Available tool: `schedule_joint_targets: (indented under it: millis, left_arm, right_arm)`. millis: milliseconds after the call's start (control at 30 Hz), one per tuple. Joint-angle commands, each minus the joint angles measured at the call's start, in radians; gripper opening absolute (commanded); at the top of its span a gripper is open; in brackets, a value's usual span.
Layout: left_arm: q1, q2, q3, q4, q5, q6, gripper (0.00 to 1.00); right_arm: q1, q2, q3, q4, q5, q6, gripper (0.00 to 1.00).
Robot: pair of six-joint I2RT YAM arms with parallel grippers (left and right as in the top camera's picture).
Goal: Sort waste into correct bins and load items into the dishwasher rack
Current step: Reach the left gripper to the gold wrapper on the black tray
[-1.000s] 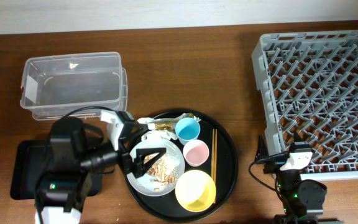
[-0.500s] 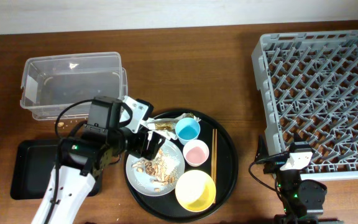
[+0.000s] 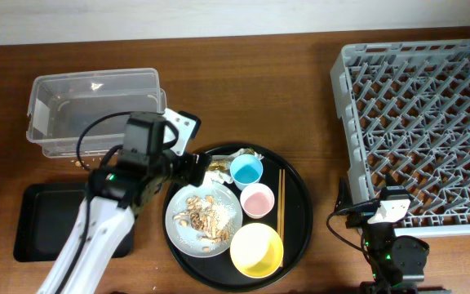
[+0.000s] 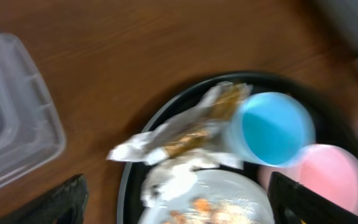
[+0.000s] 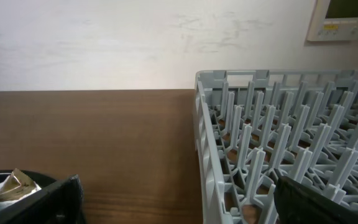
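Dark brown wood-grain table (image 3: 251,90) here. An off-white wall (image 5: 92,43) can be seen behind it from the right wrist, with a beige wall panel (image 5: 344,18) stuck up in the corner.

The crumpled wrapper (image 3: 223,163) is found on the back edge of the round black tray (image 3: 299,204). It's pushed up against the blue cup (image 3: 246,170) and just beside the grey plate (image 3: 173,224) of scraps. The left gripper (image 3: 192,169) is hovered at the wrapper's left end, fingers spread wide, nothing pinched.

The pink cup (image 3: 257,200), yellow bowl (image 3: 257,249) and chopsticks (image 3: 281,200) are all sat on that same tray. The clear tub (image 3: 92,80) and shallow black tray (image 3: 39,224) are placed off to the left, the rack (image 3: 341,122) at the far right.

The right gripper (image 5: 179,186) is held up by the rack's near corner, jaws wide apart too, and empty.
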Motion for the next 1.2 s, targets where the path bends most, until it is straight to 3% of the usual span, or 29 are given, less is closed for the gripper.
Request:
schedule_joint_targets:
  millis: [0,133,267,400,600,733,1167]
  left_arm:
    - [-0.005,0.118,0.014,0.039,-0.109,0.097,0.9]
    - [-0.031,0.212,0.014,0.109,-0.119,0.176,0.84]
    - [-0.055,0.272,0.014,0.156,-0.221,0.185,0.82]
    - [-0.074,0.307,0.014,0.192,-0.22,0.185,0.77]
    - [-0.079,0.357,0.014,0.213,-0.211,0.186,0.77]
    - [-0.079,0.39,0.013,0.214,-0.125,0.192,0.77]
    - [-0.079,0.446,0.013,0.163,-0.126,0.246,0.78]
  right_arm:
    - [-0.002,-0.008,-0.005,-0.005,0.004,0.003,0.99]
    - [-0.002,-0.008,-0.005,-0.005,0.004,0.003,0.99]
    - [-0.002,-0.008,-0.005,-0.005,0.004,0.003,0.99]
    - [-0.002,-0.008,-0.005,-0.005,0.004,0.003,0.99]
    - [-0.002,-0.008,-0.005,-0.005,0.004,0.003,0.99]
    - [-0.002,-0.008,-0.005,-0.005,0.004,0.003,0.99]
    - [-0.002,-0.008,-0.005,-0.005,0.004,0.003,0.99]
